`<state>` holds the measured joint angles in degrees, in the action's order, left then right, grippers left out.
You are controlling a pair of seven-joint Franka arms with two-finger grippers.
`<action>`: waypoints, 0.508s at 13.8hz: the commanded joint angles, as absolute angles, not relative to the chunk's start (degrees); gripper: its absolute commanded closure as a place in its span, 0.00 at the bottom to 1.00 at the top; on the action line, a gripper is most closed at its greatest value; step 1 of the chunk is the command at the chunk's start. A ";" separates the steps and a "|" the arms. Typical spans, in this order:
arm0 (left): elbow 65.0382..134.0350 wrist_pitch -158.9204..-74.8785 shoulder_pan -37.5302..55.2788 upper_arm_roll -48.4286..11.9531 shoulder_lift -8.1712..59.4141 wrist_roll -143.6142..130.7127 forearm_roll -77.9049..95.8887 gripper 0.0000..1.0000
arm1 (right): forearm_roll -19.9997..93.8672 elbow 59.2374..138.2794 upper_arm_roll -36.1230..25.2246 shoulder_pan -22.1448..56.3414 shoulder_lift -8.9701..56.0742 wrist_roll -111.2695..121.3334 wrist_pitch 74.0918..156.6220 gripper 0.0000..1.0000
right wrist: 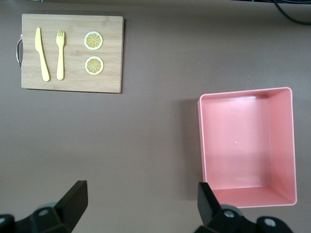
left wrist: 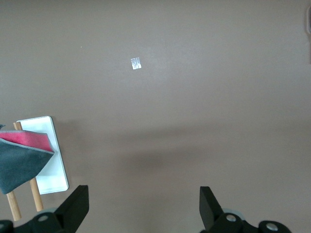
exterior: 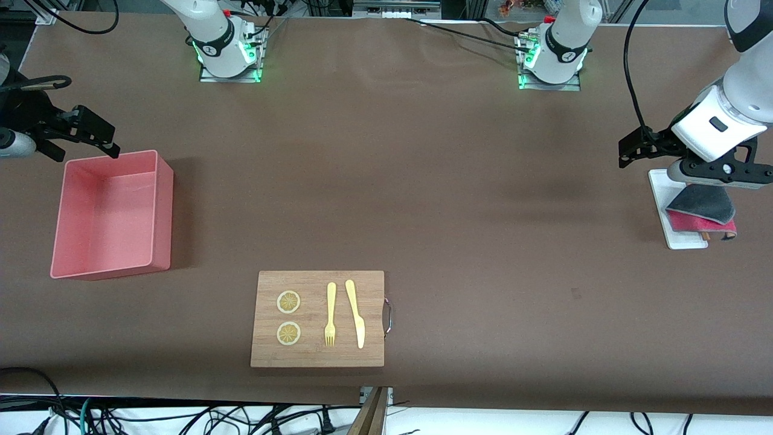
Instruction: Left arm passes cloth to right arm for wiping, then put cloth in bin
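Scene: I am looking down on a brown tabletop [exterior: 423,181] with both Franka arms raised and nothing yet in hand.
Cloth: the cloth [exterior: 703,211] lies folded, grey face over red, on the white narrow tray [exterior: 661,187] at the left arm's end of the tabletop.
Left gripper: the left gripper [left wrist: 143,208] hovers over bare tabletop just beside the tray, jaws spread wide and empty.
Right gripper: the right gripper [right wrist: 141,206] waits above the tabletop beside the bin [exterior: 60,241], jaws wide apart, holding nothing.
Bin: salmon-pink, empty, at the right arm's end.
Board: the wooden board [exterior: 374,320], nearer the front camera, carries a fork [exterior: 330,314], a knife [exterior: 355,312] and two lemon slices [exterior: 288,302].
Step in hand, as I judge it: the pickup.
How I would do it well: bring the left gripper over the cloth's raised fold, descend straight, and pinch both layers near an edge so a free flap is left for the right gripper to take; avoid catching the wooden sticks [left wrist: 14,206] under the cloth.
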<state>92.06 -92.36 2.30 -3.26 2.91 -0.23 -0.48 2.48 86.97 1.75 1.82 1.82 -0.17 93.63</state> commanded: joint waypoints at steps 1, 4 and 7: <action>92.46 -92.64 1.85 -3.78 2.55 0.70 -1.93 0.00 | 3.34 86.40 1.67 1.93 1.84 0.09 95.43 0.00; 92.46 -92.64 1.85 -3.78 2.72 0.26 -1.93 0.00 | 3.25 86.40 1.41 1.67 1.85 -0.53 97.47 0.00; 92.37 -92.64 1.85 -3.78 2.72 0.44 -1.85 0.00 | 2.73 86.40 0.79 1.15 1.85 -0.35 97.29 0.00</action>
